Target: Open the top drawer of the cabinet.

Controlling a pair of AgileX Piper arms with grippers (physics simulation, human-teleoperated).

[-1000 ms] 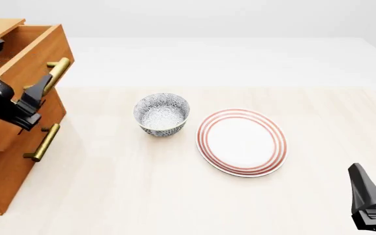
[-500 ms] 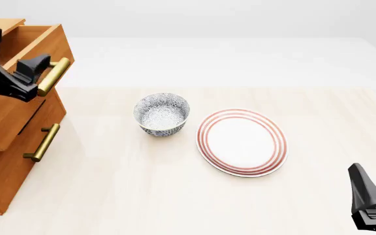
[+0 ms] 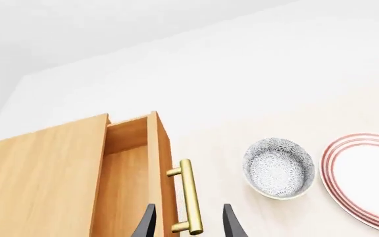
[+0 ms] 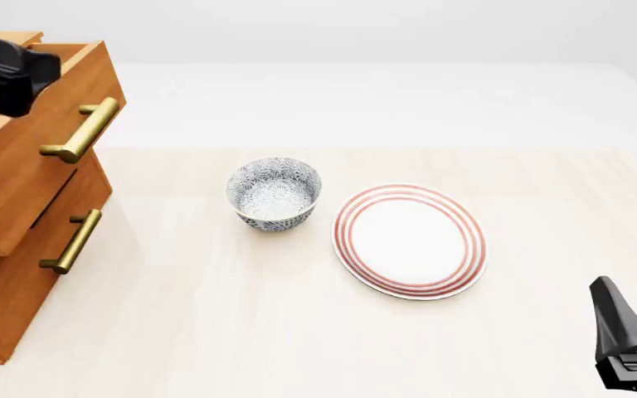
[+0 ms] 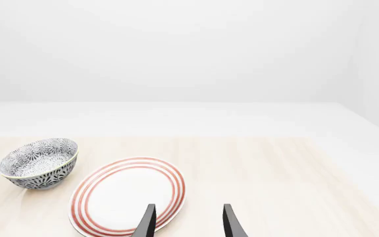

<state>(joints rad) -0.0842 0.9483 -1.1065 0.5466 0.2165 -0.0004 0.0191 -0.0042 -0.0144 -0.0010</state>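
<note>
Wooden top drawer (image 4: 33, 141) pulled out, left tool (image 3: 186, 222) apart above handle (image 3: 187, 195)

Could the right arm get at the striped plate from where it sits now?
Probably yes. The right gripper is open and holds nothing, the red-striped plate lies just ahead of it, and only bare table lies between; the patterned bowl sits off to the side.

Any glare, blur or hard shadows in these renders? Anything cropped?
Front view: flat, even light, no glare or blur; only a faint soft shadow under the bowl; left hand cut by the frame's edge over the top drawer. Left wrist view: sharp, brass handle shiny, fingertips cropped. Right wrist view: sharp, plate shadowless, background washed out white.
</note>
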